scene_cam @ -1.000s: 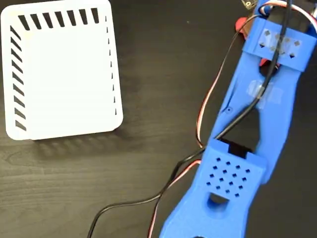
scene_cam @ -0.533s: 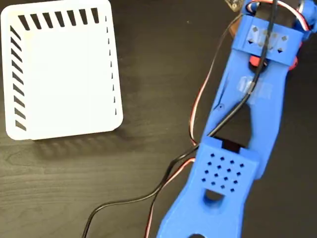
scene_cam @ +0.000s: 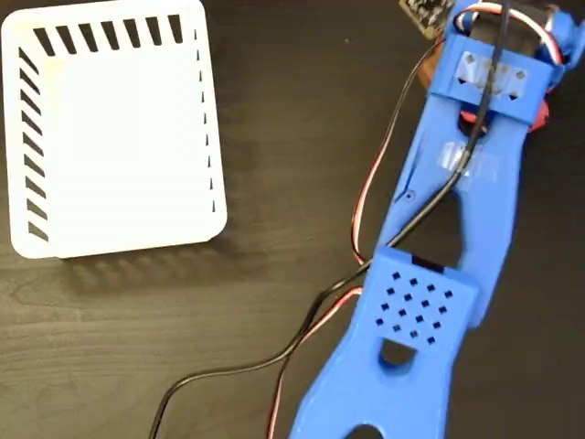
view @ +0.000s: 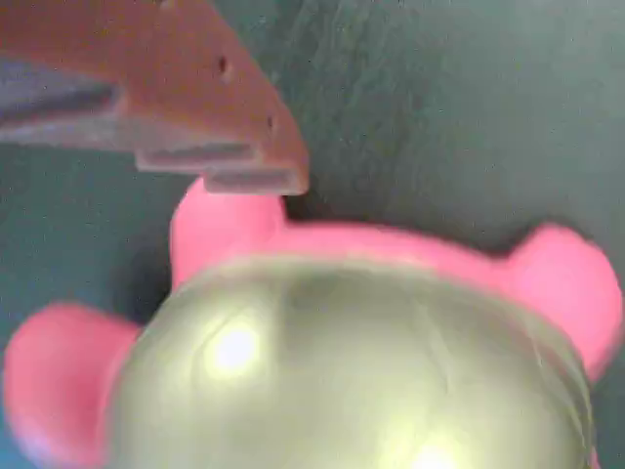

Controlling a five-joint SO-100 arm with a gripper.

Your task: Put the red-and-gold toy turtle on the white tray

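Turtle point(view: 332, 362) fills the wrist view: gold shell in the lower half, cut off by the bottom edge, pink feet poking out either side, sitting on the dark table point(scene_cam: 274, 137). One gripper finger point(view: 186, 107) hangs at top left, its tip right by a foot; I can't tell whether it touches. The other finger isn't visible, so I can't say how wide the claw is or whether it has any grip.

In the fixed view the turtle is almost entirely under the blue arm point(scene_cam: 439, 229) at top right; only slivers of red point(scene_cam: 539, 114) show past the wrist end. White tray point(scene_cam: 114, 128) sits top left, well apart from the turtle, nothing in it.

My read: this is the approach or grasp step, pickup not confirmed. Next move needs both fingers straddling the shell, a firm close on a squishy body, then a lift and a long swing across to the tray.
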